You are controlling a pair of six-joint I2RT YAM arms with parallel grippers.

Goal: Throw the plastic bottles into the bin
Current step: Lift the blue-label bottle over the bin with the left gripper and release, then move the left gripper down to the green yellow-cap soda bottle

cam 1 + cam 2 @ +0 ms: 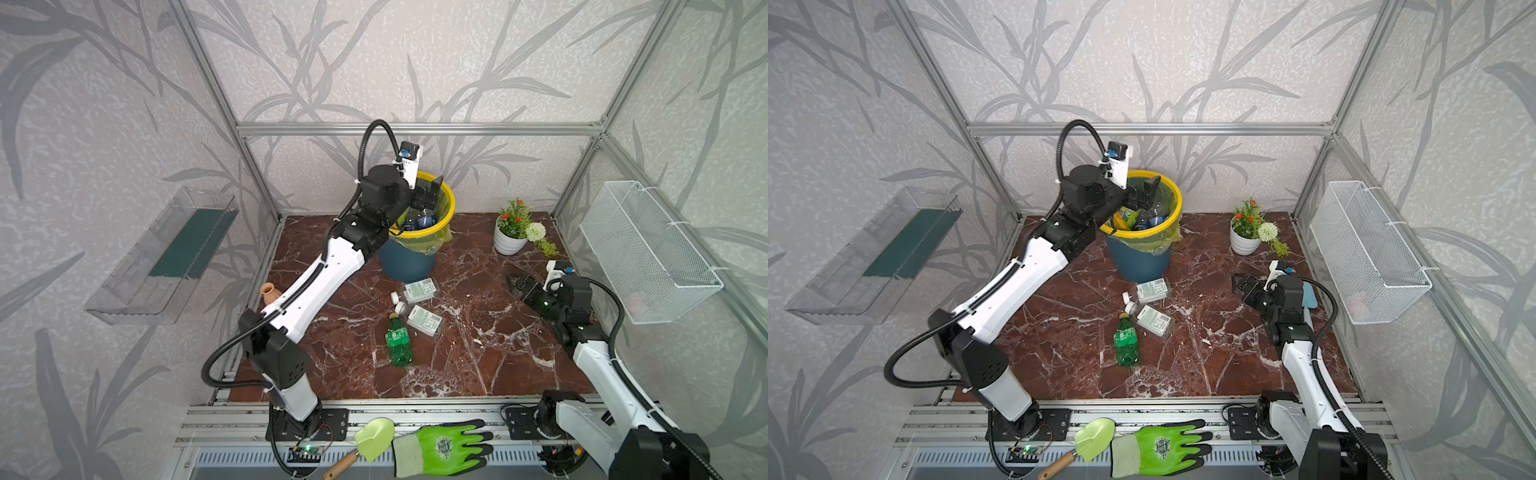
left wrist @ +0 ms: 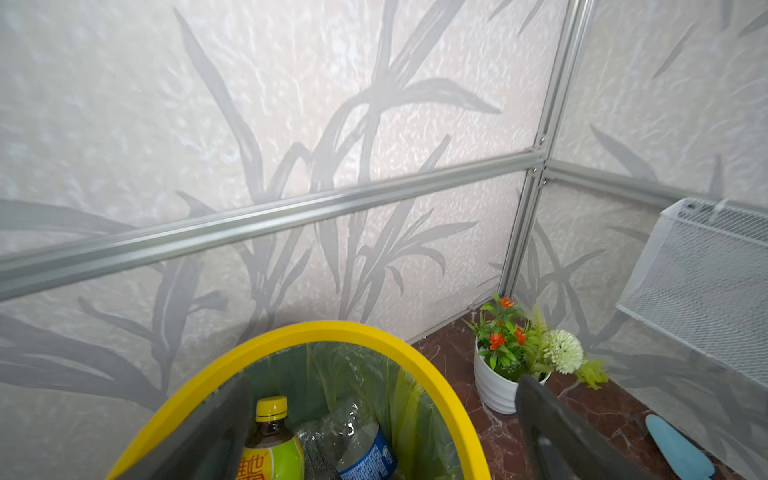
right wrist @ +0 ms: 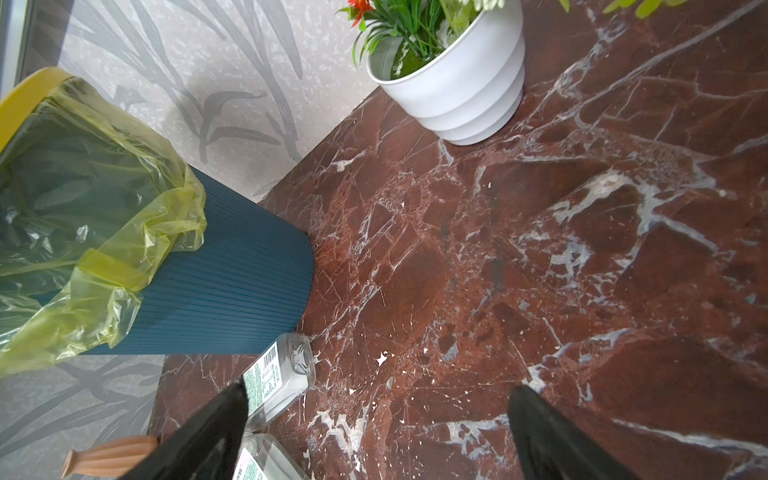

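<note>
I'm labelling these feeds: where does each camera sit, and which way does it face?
Top views: high in front, looking down over the marble floor; left arm and right arm both show.
Left wrist: above the bin, facing the back wall; open jaws show.
Right wrist: low, facing bin and flower pot; open jaws show.
Shared: both wrist views catch bin and flower pot.

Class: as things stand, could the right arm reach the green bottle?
Probably yes. The right gripper is open and empty, and the floor beside the green bottle is bare; a flat bottle lies close to its neck.
</note>
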